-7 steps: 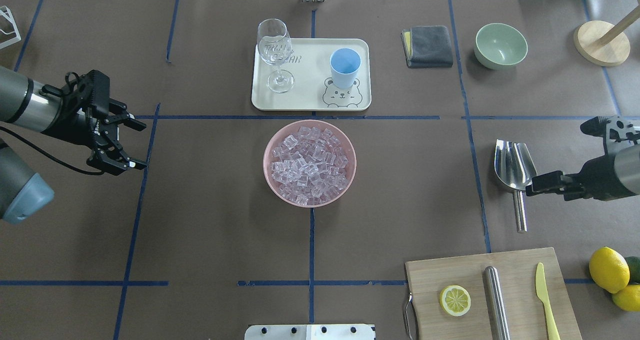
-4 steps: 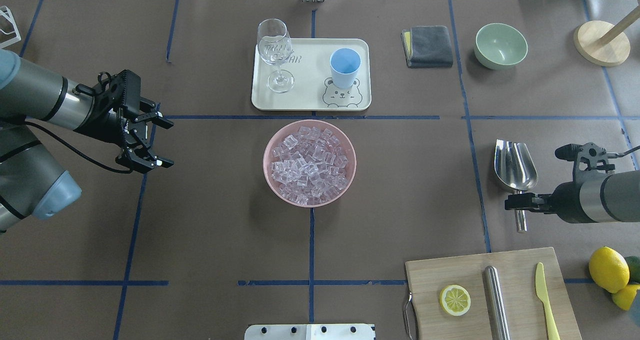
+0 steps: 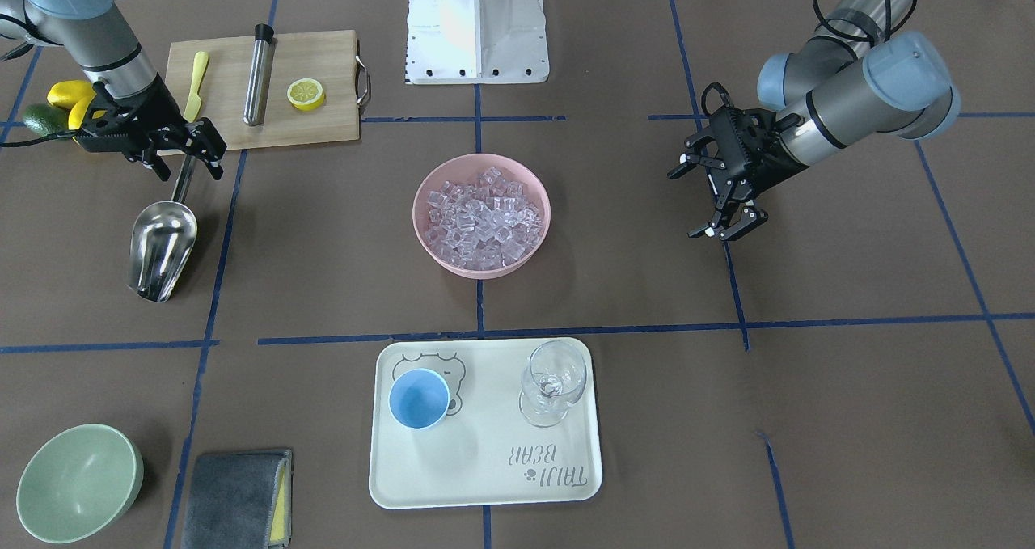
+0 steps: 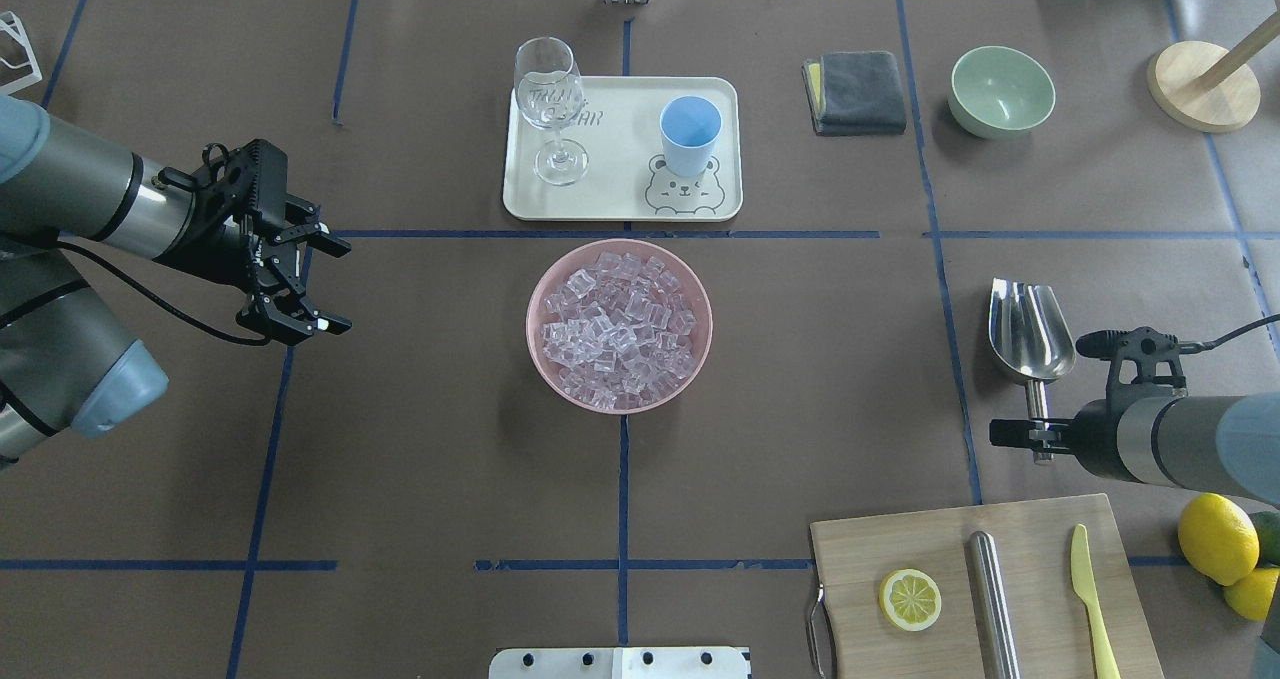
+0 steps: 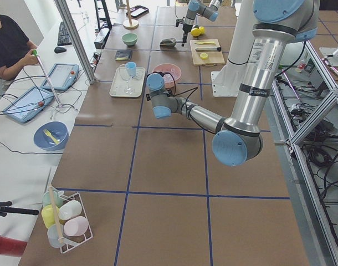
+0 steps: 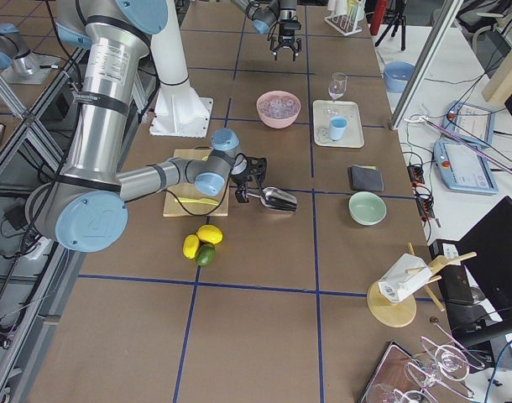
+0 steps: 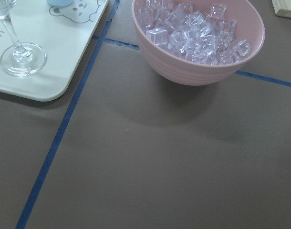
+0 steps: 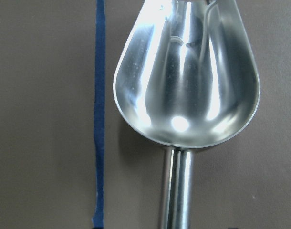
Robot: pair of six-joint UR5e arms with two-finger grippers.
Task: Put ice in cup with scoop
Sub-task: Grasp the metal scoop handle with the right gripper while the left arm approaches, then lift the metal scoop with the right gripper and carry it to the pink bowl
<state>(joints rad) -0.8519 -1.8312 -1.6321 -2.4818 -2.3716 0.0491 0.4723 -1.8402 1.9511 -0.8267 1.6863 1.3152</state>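
Note:
The ice (image 4: pixel 618 324) is heaped in a pink bowl (image 4: pixel 545 369) at mid-table; it also shows in the front view (image 3: pixel 483 213) and the left wrist view (image 7: pixel 193 28). The light-blue cup (image 4: pixel 690 134) stands upright on a cream tray (image 4: pixel 610 164) beyond the bowl. The steel scoop (image 4: pixel 1030 339) lies flat on the table at the right, trough away from me, and fills the right wrist view (image 8: pixel 186 76). My right gripper (image 4: pixel 1035 434) is open, its fingers straddling the scoop's rod handle (image 3: pixel 184 179). My left gripper (image 4: pixel 342 287) is open and empty, left of the bowl.
A wine glass (image 4: pixel 548 109) shares the tray. A grey cloth (image 4: pixel 855 92) and a pale-green bowl (image 4: pixel 1001 89) sit at the back right. A cutting board (image 4: pixel 1040 539) with a lemon half, a steel cylinder and a yellow knife lies just in front of the scoop handle; lemons (image 4: pixel 1215 539) lie beside it.
My right gripper has slid back from the scoop's trough along the handle toward its end. My left gripper has moved right toward the bowl, then nearly stopped.

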